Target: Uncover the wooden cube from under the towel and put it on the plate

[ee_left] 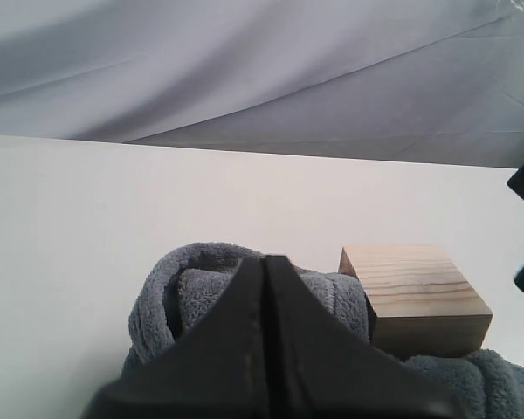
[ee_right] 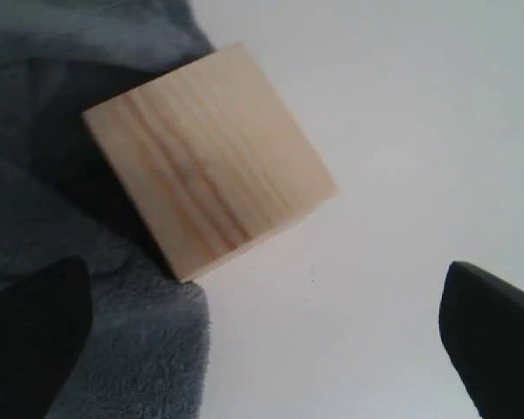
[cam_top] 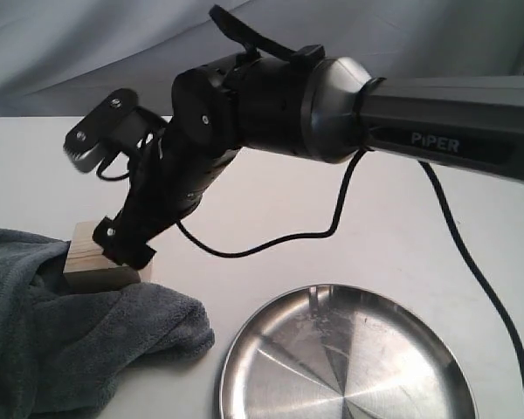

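The wooden cube [cam_top: 92, 266] stands uncovered on the white table, with the dark grey-blue towel [cam_top: 61, 340] bunched against its left and front sides. My right gripper [cam_top: 124, 249] reaches across from the right and hovers just over the cube's right top edge. In the right wrist view this gripper [ee_right: 262, 349] is open, the cube [ee_right: 210, 157] lies ahead of its wide-spread fingers [ee_right: 493, 336], and nothing is between them. My left gripper [ee_left: 266, 262] is shut, its tips in front of the towel [ee_left: 192, 297], with the cube [ee_left: 415, 297] beside it. The steel plate [cam_top: 271, 367] lies at the front right.
The right arm's black cable [cam_top: 271, 246] loops over the table between the cube and the plate. A grey cloth backdrop [cam_top: 87, 52] hangs behind the table. The left arm does not show in the exterior view.
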{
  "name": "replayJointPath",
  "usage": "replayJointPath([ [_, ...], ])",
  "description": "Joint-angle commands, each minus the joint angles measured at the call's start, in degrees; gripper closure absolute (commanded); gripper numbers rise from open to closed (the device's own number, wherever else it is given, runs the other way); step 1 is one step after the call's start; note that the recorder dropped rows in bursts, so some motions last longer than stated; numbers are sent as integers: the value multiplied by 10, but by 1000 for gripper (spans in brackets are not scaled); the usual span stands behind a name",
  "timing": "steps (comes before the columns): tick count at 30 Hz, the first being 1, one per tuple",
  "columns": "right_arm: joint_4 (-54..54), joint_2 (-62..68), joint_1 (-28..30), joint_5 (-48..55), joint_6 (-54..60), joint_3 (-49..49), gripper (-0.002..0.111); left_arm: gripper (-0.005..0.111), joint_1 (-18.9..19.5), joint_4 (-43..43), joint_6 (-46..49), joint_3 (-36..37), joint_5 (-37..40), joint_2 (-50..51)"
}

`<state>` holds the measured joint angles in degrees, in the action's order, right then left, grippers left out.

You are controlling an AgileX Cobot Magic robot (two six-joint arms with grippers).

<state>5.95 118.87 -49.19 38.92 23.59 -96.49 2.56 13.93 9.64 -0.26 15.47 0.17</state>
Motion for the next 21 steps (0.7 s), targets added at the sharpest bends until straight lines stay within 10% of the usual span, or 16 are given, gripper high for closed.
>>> replayJointPath([
  [1,33,-4,-15,25,125,-3,4,107,-5,3,-6,3,-4,-2],
  [21,135,69,0,310,203,-214,4,107,-5,3,-6,3,-4,-2],
])
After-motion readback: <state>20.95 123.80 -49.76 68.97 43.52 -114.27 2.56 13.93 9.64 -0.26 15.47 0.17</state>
